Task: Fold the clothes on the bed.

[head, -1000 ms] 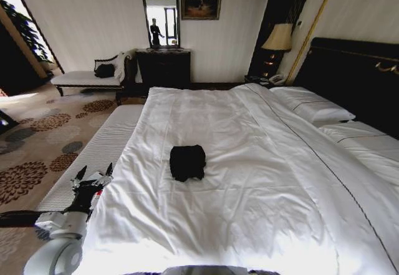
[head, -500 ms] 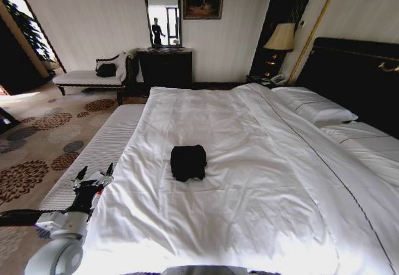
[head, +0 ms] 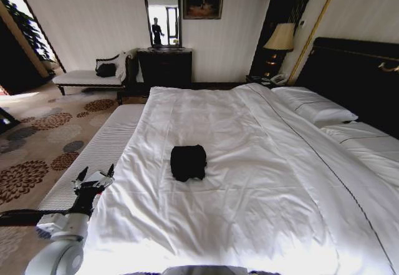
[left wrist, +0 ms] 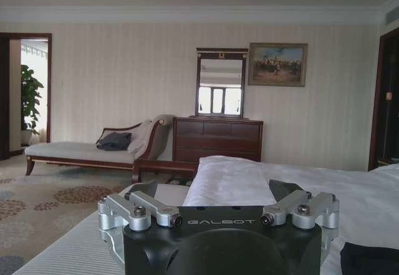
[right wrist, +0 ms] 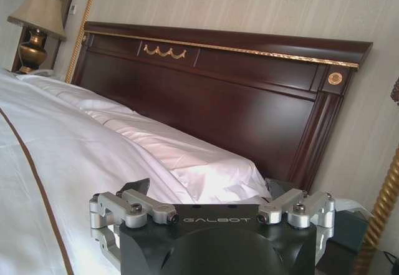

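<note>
While the folded shirt (head: 188, 162) lay on the bed (head: 262, 181) ahead-right of it, the left pincer (head: 93, 176) hung wide, apparently finished; right pincer (right wrist: 212, 209) spread wide too.

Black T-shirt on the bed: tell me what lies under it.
The T-shirt sits bundled on the white duvet, wrinkled all around it. The duvet patch beneath is covered. Both grippers are away from it.

The clothes (head: 188, 162) sat bunched mid-bed (head: 262, 181), pillows (head: 315, 108) far right, left gripper (head: 93, 178) hanging off the near-left edge.
</note>
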### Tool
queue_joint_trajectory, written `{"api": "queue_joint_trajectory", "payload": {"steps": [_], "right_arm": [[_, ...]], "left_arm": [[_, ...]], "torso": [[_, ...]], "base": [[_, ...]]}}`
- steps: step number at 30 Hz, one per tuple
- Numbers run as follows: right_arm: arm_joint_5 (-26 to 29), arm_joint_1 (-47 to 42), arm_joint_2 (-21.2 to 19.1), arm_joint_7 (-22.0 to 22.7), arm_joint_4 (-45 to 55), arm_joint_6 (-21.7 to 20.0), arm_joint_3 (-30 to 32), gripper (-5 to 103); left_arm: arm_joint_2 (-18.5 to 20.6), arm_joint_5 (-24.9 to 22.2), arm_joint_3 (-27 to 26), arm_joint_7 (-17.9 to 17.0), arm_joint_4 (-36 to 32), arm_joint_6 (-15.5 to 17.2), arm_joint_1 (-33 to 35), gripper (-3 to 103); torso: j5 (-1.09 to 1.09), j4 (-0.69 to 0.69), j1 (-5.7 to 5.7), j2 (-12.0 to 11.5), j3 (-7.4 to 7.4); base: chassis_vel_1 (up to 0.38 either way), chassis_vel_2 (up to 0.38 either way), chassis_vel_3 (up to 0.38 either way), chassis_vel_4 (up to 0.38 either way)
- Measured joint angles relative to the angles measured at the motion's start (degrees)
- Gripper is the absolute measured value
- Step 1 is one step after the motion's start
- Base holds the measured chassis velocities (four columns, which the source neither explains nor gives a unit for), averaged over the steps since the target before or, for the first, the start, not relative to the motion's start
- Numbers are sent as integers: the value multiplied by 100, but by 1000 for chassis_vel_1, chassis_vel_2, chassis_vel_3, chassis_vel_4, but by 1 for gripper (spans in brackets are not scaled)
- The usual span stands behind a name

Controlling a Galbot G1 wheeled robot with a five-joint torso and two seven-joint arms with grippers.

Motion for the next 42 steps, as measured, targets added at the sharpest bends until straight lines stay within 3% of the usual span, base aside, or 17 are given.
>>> {"api": "queue_joint_trajectory", "payload": {"steps": [15, 42], "right_arm": [[165, -207, 195, 90, 1006, -200, -278, 100], [-71, -276, 382, 268, 1496, -221, -586, 100]], "left_arm": [[17, 24, 11, -10, -57, 32, 0, 100], [21, 51, 60, -23, 47, 43, -55, 100]], "torso": [[0, 0, 0, 0, 0], [-4, -2, 0, 1, 0]], "base": [[0, 0, 0, 0], [71, 72, -68, -70]]}}
